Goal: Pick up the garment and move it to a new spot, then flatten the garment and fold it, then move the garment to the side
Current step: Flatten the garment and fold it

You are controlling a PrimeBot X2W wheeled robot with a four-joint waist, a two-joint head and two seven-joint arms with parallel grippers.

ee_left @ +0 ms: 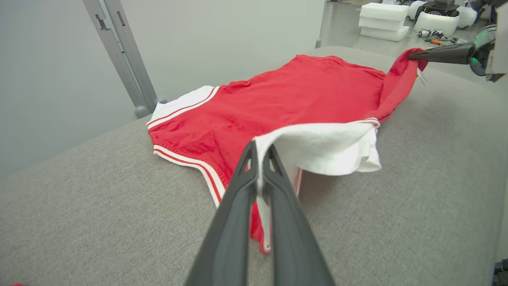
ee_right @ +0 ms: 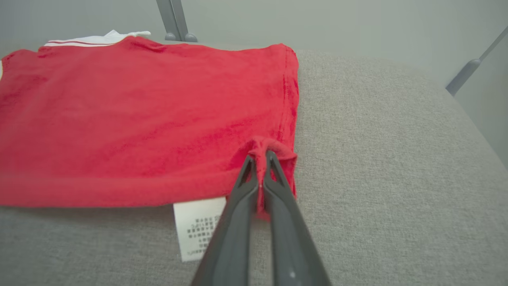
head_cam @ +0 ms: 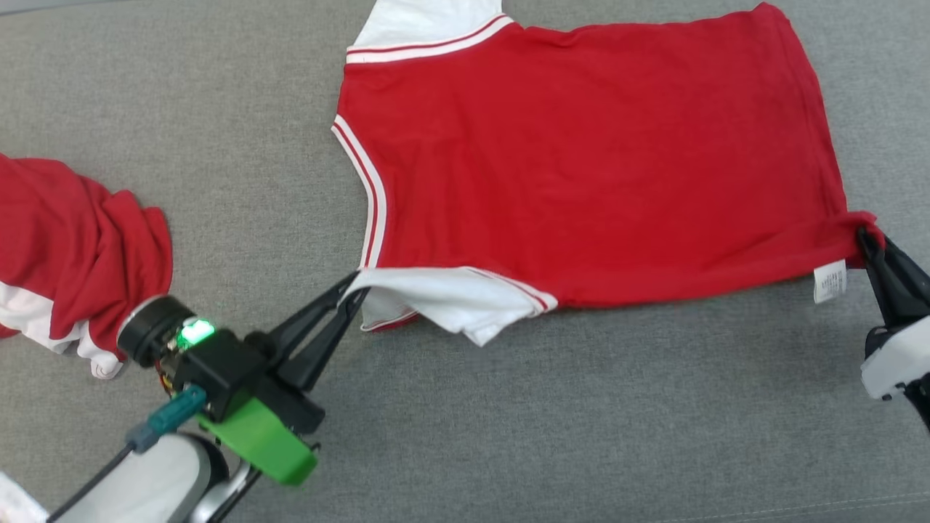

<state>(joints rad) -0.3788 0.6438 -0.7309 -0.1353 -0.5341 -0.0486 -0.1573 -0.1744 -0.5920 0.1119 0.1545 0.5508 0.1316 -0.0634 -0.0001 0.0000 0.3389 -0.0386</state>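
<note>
1. Left gripper [head_cam: 354, 287] is closest to the head camera. Its jaws are pressed together on the edge of the near white sleeve [head_cam: 436, 298], and that bit of cloth is pulled up off the grey surface [head_cam: 508, 436].
2. Right gripper [head_cam: 864, 236] is pinched tight on the near hem corner, right beside the care label [head_cam: 830, 282]. That corner's raised a little too.
3. Garment [head_cam: 581, 160], a red tee, lies mostly flat across the middle of the surface, reaching toward the far edge. A second bunched red garment [head_cam: 65, 240] sits at the left edge, well apart.
4. Handling guess: thin, light, floppy jersey, not slippery and nothing fragile. It'll sag between grips, so corners and seams like these two look like the sensible hold spots.
5. Orientation: the collar-to-hem axis runs side to side. The neck points to the robot's left and the hem to its right, with the sleeves toward the near and far edges.
</note>
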